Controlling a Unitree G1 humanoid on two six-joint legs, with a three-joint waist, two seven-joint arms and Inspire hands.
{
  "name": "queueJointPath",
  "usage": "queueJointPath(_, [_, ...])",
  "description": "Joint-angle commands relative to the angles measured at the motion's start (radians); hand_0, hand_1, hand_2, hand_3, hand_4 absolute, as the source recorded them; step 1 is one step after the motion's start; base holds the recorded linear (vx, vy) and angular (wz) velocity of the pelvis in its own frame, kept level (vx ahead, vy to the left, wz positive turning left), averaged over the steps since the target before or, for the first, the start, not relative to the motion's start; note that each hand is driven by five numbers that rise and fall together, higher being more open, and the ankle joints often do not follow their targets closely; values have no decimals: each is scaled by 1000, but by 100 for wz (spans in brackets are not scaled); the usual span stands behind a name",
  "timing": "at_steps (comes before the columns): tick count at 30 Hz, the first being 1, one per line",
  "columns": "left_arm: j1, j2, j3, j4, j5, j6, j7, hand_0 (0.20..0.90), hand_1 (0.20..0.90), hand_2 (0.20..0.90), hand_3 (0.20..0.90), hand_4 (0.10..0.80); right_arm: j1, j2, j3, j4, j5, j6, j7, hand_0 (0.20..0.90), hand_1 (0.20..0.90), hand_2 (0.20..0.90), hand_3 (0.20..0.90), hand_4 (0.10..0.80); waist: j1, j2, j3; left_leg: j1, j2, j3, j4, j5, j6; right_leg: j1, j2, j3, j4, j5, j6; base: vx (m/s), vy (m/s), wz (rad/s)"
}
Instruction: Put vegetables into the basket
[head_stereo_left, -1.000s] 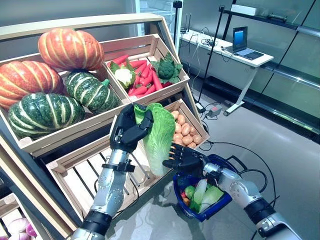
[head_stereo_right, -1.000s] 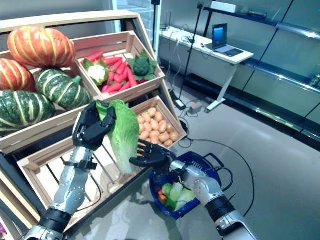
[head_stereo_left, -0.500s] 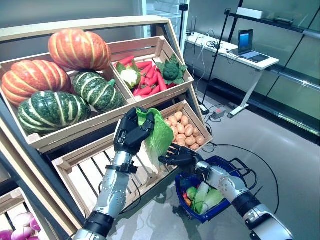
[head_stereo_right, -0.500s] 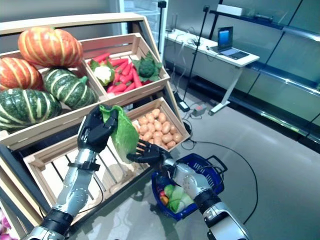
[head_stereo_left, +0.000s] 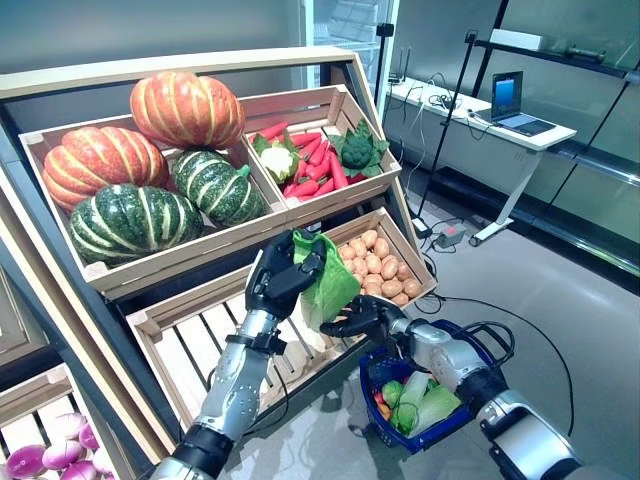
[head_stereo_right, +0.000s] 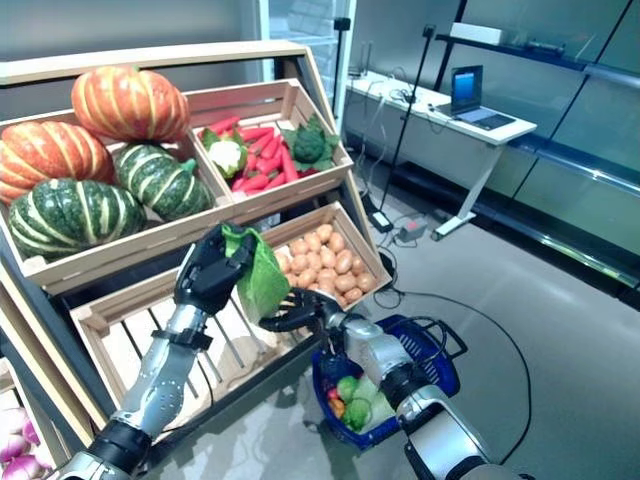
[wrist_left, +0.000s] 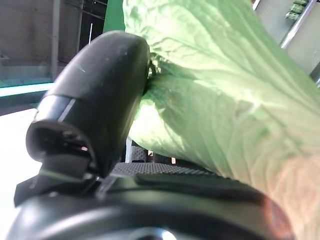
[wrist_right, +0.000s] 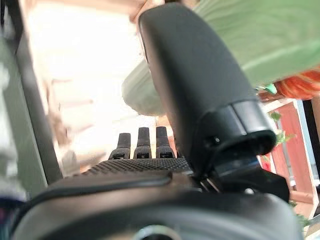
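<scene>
My left hand (head_stereo_left: 280, 283) is shut on the upper end of a green leafy cabbage (head_stereo_left: 328, 285) and holds it in front of the stand's lower crates; the left wrist view shows the thumb (wrist_left: 95, 100) against its leaves (wrist_left: 215, 100). My right hand (head_stereo_left: 362, 318) is open, fingers straight (wrist_right: 142, 142), just below the cabbage's lower end (wrist_right: 260, 45). The blue basket (head_stereo_left: 372, 370) stands on the floor below and to the right of my right hand. Pale green leafy vegetables (head_stereo_left: 420, 400) and a small orange piece (head_stereo_left: 385, 408) lie in it.
The wooden stand fills the left: a slatted lower crate (head_stereo_left: 200, 340) is behind my left arm, and a potato crate (head_stereo_left: 375, 260) is just behind the hands. A desk with a laptop (head_stereo_left: 510, 105) stands at the back right, with grey floor (head_stereo_left: 560, 300) between.
The camera has moved, so the whole picture has shifted. The cabbage has tipped from hanging long to pointing its lower end at my right hand, which has closed in under it.
</scene>
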Motion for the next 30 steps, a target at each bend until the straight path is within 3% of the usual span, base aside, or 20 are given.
queueJointPath(1, [-244,-110,-87,-78,-31,-70,-52,300,300,300,300,400,-238,50,-12,54,-151,-205,-234,900,900,900,900,800,40,8,-25,19,-27,-18,-2,-81,33,-42,16,31,1,57,-100,-85,35,4])
queueJointPath(11, [-222,-137,-83,-111,-101,-11,-97,300,300,300,300,400,-207,74,-19,-13,-188,-250,-363,900,900,900,900,800,47,17,-17,13,-31,-35,-2,-84,34,-40,10,28,1,54,-98,-35,16,9])
queueJointPath(16, [-221,-159,-109,-130,-166,26,-112,300,300,300,300,400,-196,104,-45,1,-144,-339,-412,900,900,900,900,800,48,23,-17,13,-29,-34,-2,-84,33,-39,7,20,1,56,-98,-14,12,2])
queueJointPath(26, [-195,-183,-111,-115,-254,59,-145,300,300,300,300,400,-152,139,-99,31,89,-456,-261,900,900,900,900,800,55,30,-20,10,-32,-44,-2,-85,33,-36,2,5,1,53,-98,-21,14,6])
queueJointPath(27, [-188,-180,-112,-116,-255,59,-152,300,300,300,300,400,-148,139,-102,28,98,-463,-249,804,804,804,804,736,56,29,-22,11,-32,-44,-2,-86,33,-34,2,3,1,52,-98,2,6,5])
queueJointPath(28, [-179,-176,-110,-121,-258,64,-160,300,300,300,300,400,-141,136,-104,19,101,-473,-251,300,300,300,300,400,57,29,-24,13,-32,-43,-2,-86,33,-33,3,2,1,52,-99,3,7,4])
queueJointPath(30, [-172,-175,-108,-124,-257,69,-165,300,300,300,300,400,-132,131,-107,16,116,-486,-237,300,300,300,300,400,57,28,-27,13,-32,-42,-2,-86,33,-32,3,2,1,52,-99,0,0,0])
